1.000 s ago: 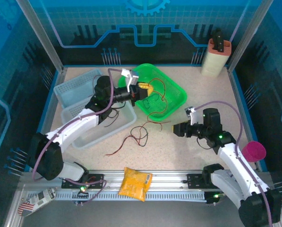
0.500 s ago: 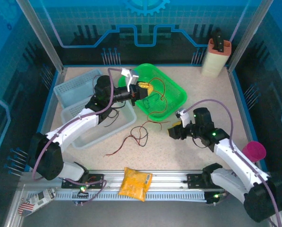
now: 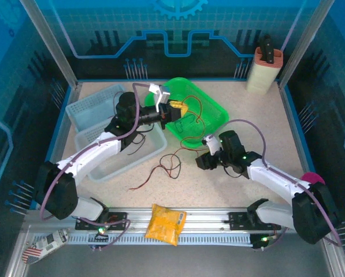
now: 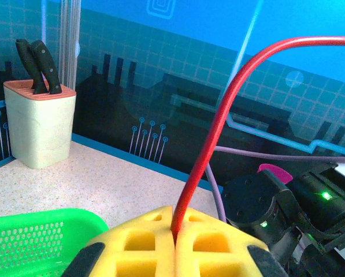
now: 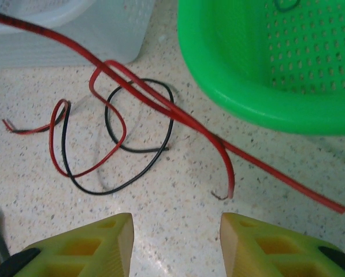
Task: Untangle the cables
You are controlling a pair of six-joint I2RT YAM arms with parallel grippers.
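Lying in a loose tangle on the speckled beige table (image 3: 218,196), the thin flexible cables (image 3: 167,165) are found near its middle. They are set between the pale grey plastic basket (image 3: 129,160) on the left and the right gripper (image 3: 200,163).

In the right wrist view a black cable (image 5: 106,193) is curled into a loop. A long red cable (image 5: 160,107) is laid across it, running from the far left to the right past the rim of the bright green perforated plastic basket (image 5: 247,107). More thin cables are draped inside that green basket (image 3: 214,124), which is set on the far side of the tangle.

One red cable (image 4: 218,127) is pinched between the pressed-together yellow pads of the left gripper (image 4: 175,231) and is seen arching up and to the right from them. This gripper (image 3: 177,108) is held above the green basket. The right gripper (image 5: 177,231) is held low over the table just right of the tangle, its yellow fingers spread apart with nothing between them.

A second pale blue-grey basket (image 3: 94,104) is placed at the far left. A cream knife block with black handles (image 3: 263,69) is stood in the far right corner, and a yellow snack bag (image 3: 165,224) is laid on the near rail.
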